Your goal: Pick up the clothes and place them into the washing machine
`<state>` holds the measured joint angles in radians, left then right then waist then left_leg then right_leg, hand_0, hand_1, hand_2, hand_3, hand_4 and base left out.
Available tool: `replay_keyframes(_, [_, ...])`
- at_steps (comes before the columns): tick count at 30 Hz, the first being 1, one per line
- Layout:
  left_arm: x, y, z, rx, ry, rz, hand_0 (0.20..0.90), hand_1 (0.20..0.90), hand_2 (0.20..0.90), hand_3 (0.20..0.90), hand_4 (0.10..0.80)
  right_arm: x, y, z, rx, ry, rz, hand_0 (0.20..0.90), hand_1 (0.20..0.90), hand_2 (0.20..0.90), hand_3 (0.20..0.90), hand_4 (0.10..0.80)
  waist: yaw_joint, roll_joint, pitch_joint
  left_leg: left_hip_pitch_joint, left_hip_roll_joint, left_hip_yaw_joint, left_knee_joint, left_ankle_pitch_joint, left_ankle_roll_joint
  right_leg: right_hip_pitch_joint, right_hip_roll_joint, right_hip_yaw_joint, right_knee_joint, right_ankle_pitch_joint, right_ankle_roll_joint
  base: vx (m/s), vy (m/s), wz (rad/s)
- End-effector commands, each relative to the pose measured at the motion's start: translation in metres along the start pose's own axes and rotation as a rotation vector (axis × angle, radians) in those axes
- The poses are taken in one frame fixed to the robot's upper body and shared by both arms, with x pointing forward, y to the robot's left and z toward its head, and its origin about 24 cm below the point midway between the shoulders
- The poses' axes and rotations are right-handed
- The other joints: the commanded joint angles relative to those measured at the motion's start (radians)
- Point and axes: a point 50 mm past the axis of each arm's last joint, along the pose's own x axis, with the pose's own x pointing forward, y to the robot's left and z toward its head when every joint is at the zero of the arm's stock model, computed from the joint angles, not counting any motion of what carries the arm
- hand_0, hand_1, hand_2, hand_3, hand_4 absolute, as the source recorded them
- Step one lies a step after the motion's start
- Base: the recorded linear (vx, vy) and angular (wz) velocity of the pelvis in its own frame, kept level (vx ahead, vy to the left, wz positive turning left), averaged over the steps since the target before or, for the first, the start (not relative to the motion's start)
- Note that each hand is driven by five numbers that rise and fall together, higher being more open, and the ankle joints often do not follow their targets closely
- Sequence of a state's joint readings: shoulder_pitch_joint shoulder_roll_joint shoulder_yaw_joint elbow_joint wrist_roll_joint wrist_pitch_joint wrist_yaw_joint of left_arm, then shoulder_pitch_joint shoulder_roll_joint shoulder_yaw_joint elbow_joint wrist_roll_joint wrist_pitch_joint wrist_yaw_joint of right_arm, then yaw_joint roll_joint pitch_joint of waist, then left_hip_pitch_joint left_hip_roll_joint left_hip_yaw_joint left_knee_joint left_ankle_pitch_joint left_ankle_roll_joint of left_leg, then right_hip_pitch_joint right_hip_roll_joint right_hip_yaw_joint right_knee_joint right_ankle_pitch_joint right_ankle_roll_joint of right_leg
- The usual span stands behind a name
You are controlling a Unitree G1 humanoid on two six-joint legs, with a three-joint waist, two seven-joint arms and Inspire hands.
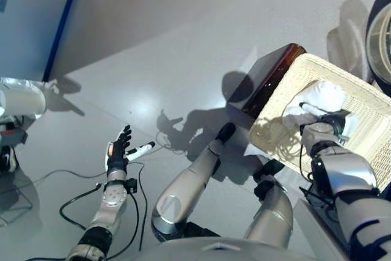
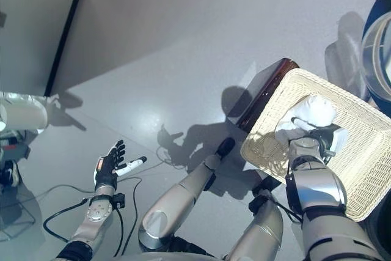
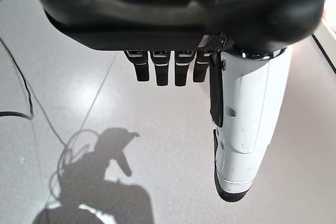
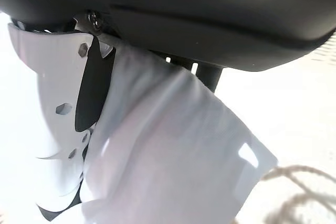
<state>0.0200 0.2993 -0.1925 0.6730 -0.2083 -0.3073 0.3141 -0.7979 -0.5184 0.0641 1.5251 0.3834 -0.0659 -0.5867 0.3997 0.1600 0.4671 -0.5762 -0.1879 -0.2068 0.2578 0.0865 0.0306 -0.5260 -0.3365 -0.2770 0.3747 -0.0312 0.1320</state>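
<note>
Here, the right hand (image 1: 333, 124) is inside the rectangular cream woven wicker basket (image 1: 372, 151), thumb and fingers closed on the crumpled soft white cloth (image 1: 324, 97) lying in it. The basket sits on top of a glossy dark-brown wooden block (image 1: 269, 80) on the smooth grey floor (image 1: 183, 41). The left hand (image 1: 117, 150) hangs over the floor, fingers straight, empty.

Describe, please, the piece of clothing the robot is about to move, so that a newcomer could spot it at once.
Look to the robot's right for the pale wicker basket sitting on a dark wooden stand. Inside it lies a crumpled white cloth, with the right hand closed on it. It is the only item in the basket and the only fabric in view.
</note>
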Motion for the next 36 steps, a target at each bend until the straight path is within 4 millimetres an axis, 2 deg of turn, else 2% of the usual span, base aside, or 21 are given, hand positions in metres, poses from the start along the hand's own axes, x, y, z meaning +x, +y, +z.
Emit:
replay_keyframes(1, [-0.016,0.018,-0.030,0.061,0.094,0.041,0.900,0.900,0.900,0.900,0.800,0.025,-0.060,-0.003,0.142,0.022,-0.190,0.200,0.200,0.200,0.200,0.300,-0.026,0.050,-0.051,-0.028,-0.004,0.044,-0.032,-0.026,-0.034,0.016,0.030,0.041,-0.030,0.018,-0.055,0.011,0.047,-0.28])
replay_keyframes(3, [-0.017,0.019,-0.036,0.055,0.124,0.046,0.900,0.900,0.900,0.900,0.800,0.024,-0.057,-0.007,0.266,0.033,-0.172,0.200,0.200,0.200,0.200,0.300,-0.053,0.048,-0.061,-0.010,0.003,0.061,-0.028,-0.034,-0.031,0.029,0.045,0.067,-0.041,0.021,-0.058,-0.041,0.075,-0.43])
replay_keyframes(4, [-0.017,0.019,-0.038,0.055,0.138,0.052,0.900,0.900,0.900,0.900,0.800,0.023,-0.052,-0.008,0.338,0.033,-0.142,0.200,0.200,0.200,0.200,0.300,-0.065,0.052,-0.058,-0.014,0.009,0.073,-0.027,-0.007,-0.027,0.023,0.050,0.065,-0.049,0.052,-0.067,-0.057,0.107,-0.61])
replay_keyframes(5, [-0.019,0.016,-0.044,0.040,0.166,0.046,0.900,0.900,0.900,0.900,0.800,0.019,-0.042,-0.010,0.529,0.046,-0.104,0.200,0.200,0.200,0.200,0.300,-0.098,0.043,-0.066,0.010,0.020,0.093,-0.033,-0.011,-0.027,0.038,0.068,0.091,-0.071,0.059,-0.066,-0.066,0.073,-0.58])
replay_keyframes(7, [-0.022,0.016,-0.048,0.035,0.184,0.042,0.900,0.900,0.900,0.900,0.800,0.017,-0.041,-0.017,0.574,0.064,-0.101,0.200,0.200,0.200,0.200,0.300,-0.106,0.039,-0.070,0.023,0.026,0.101,-0.041,-0.010,-0.027,0.044,0.074,0.101,-0.085,0.066,-0.065,0.046,0.021,-0.64])
replay_keyframes(9, [-0.026,0.009,-0.057,0.016,0.230,0.025,0.900,0.900,0.900,0.900,0.800,0.017,-0.043,-0.025,0.732,0.092,-0.090,0.200,0.200,0.200,0.200,0.300,-0.126,0.042,-0.084,0.051,0.034,0.115,-0.057,-0.012,-0.029,0.068,0.085,0.114,-0.112,0.069,-0.062,0.071,0.014,-0.58])
replay_keyframes(13, [-0.036,-0.003,-0.068,-0.024,0.282,-0.022,0.900,0.900,0.900,0.900,0.800,0.017,-0.042,-0.025,0.942,0.077,-0.055,0.200,0.200,0.200,0.200,0.300,-0.155,0.057,-0.111,0.082,0.051,0.129,-0.076,-0.011,-0.032,0.086,0.105,0.140,-0.147,0.075,-0.058,0.065,0.015,-0.39])
replay_keyframes(15, [-0.036,-0.006,-0.069,-0.040,0.287,-0.030,0.900,0.900,0.900,0.900,0.800,0.016,-0.042,-0.026,0.965,0.076,-0.054,0.200,0.200,0.200,0.200,0.300,-0.157,0.059,-0.114,0.082,0.055,0.134,-0.073,-0.013,-0.032,0.085,0.114,0.151,-0.147,0.074,-0.060,0.042,0.018,-0.30])
replay_keyframes(18, [-0.039,-0.011,-0.073,-0.088,0.313,-0.029,0.900,0.900,0.900,0.900,0.800,0.001,-0.013,0.000,1.124,0.010,0.048,0.200,0.200,0.200,0.200,0.300,-0.192,0.046,-0.086,0.039,0.081,0.160,0.092,-0.069,-0.017,0.034,0.167,0.220,-0.051,0.041,-0.086,0.021,-0.010,-0.53])
replay_keyframes(20, [-0.042,-0.013,-0.079,-0.085,0.350,-0.024,0.900,0.900,0.900,0.900,0.800,-0.011,0.001,0.005,1.197,-0.003,0.075,0.200,0.200,0.200,0.200,0.300,-0.207,0.034,-0.070,0.014,0.098,0.171,0.200,-0.127,-0.004,0.005,0.198,0.248,0.053,-0.009,-0.100,0.018,-0.078,-1.12])
replay_keyframes(25, [-0.046,-0.013,-0.084,-0.069,0.376,-0.025,0.900,0.900,0.900,0.900,0.800,-0.020,0.004,0.026,1.343,-0.054,0.062,0.200,0.200,0.200,0.200,0.300,-0.228,0.037,-0.077,-0.010,0.138,0.181,0.366,-0.213,0.027,-0.032,0.247,0.264,0.228,-0.100,-0.132,0.064,-0.097,-0.42])
replay_keyframes(26, [-0.047,-0.013,-0.085,-0.066,0.379,-0.029,0.900,0.900,0.900,0.900,0.800,-0.022,0.005,0.033,1.363,-0.062,0.068,0.200,0.200,0.200,0.200,0.300,-0.225,0.039,-0.088,-0.002,0.140,0.168,0.396,-0.258,0.029,-0.028,0.258,0.273,0.257,-0.143,-0.131,0.162,-0.094,-0.02])
replay_keyframes(27, [-0.047,-0.012,-0.085,-0.059,0.379,-0.028,0.900,0.900,0.900,0.900,0.800,-0.026,0.007,0.046,1.400,-0.090,0.083,0.200,0.200,0.200,0.200,0.300,-0.228,0.042,-0.092,-0.006,0.151,0.169,0.416,-0.272,0.036,-0.036,0.271,0.277,0.280,-0.158,-0.137,0.161,-0.078,-0.16])
replay_keyframes(28, [-0.048,-0.012,-0.085,-0.057,0.379,-0.032,0.900,0.900,0.900,0.900,0.800,-0.027,0.006,0.054,1.420,-0.106,0.082,0.200,0.200,0.200,0.200,0.300,-0.229,0.043,-0.096,-0.009,0.157,0.170,0.430,-0.282,0.040,-0.039,0.279,0.282,0.286,-0.166,-0.142,-0.051,-0.100,-0.29])
replay_keyframes(30, [-0.050,-0.013,-0.087,-0.052,0.384,-0.039,0.900,0.900,0.900,0.900,0.800,-0.027,0.004,0.059,1.441,-0.106,0.074,0.200,0.200,0.200,0.200,0.300,-0.230,0.048,-0.095,-0.020,0.167,0.183,0.435,-0.263,0.046,-0.051,0.284,0.274,0.289,-0.149,-0.153,-0.077,-0.063,-0.35])
replay_keyframes(31, [-0.050,-0.015,-0.086,-0.055,0.375,-0.053,0.900,0.900,0.900,0.900,0.800,-0.026,0.000,0.070,1.455,-0.131,0.068,0.200,0.200,0.200,0.200,0.300,-0.228,0.056,-0.100,-0.026,0.169,0.183,0.442,-0.267,0.050,-0.059,0.289,0.276,0.299,-0.153,-0.156,0.115,-0.041,-0.41])
replay_keyframes(32, [-0.051,-0.016,-0.084,-0.051,0.364,-0.068,0.900,0.900,0.900,0.900,0.800,-0.022,-0.012,0.092,1.483,-0.175,0.052,0.200,0.200,0.200,0.200,0.300,-0.222,0.069,-0.118,-0.030,0.164,0.169,0.455,-0.297,0.047,-0.064,0.297,0.291,0.314,-0.189,-0.155,0.011,-0.062,-0.34])
replay_keyframes(33, [-0.051,-0.015,-0.084,-0.046,0.359,-0.072,0.900,0.900,0.900,0.900,0.800,-0.020,-0.020,0.100,1.501,-0.192,0.030,0.200,0.200,0.200,0.200,0.300,-0.222,0.079,-0.119,-0.043,0.171,0.181,0.446,-0.263,0.049,-0.078,0.293,0.283,0.311,-0.166,-0.163,0.114,-0.048,-0.04])
replay_keyframes(34, [-0.050,-0.017,-0.081,-0.054,0.346,-0.084,0.900,0.900,0.900,0.900,0.800,-0.017,-0.030,0.113,1.514,-0.222,0.014,0.200,0.200,0.200,0.200,0.300,-0.215,0.091,-0.134,-0.039,0.163,0.165,0.440,-0.283,0.042,-0.081,0.293,0.297,0.319,-0.190,-0.158,-0.093,-0.033,0.02])
replay_keyframes(35, [-0.051,-0.018,-0.080,-0.058,0.336,-0.089,0.900,0.900,0.900,0.900,0.800,-0.016,-0.036,0.122,1.523,-0.244,0.011,0.200,0.200,0.200,0.200,0.300,-0.214,0.102,-0.134,-0.050,0.168,0.177,0.431,-0.254,0.043,-0.092,0.285,0.287,0.312,-0.169,-0.165,0.114,-0.010,0.01])
replay_keyframes(36, [-0.052,-0.018,-0.081,-0.058,0.338,-0.089,0.900,0.900,0.900,0.900,0.800,-0.018,-0.043,0.135,1.546,-0.279,0.006,0.200,0.200,0.200,0.200,0.300,-0.208,0.112,-0.148,-0.041,0.161,0.161,0.424,-0.273,0.035,-0.090,0.285,0.299,0.317,-0.193,-0.160,0.008,-0.004,0.04])
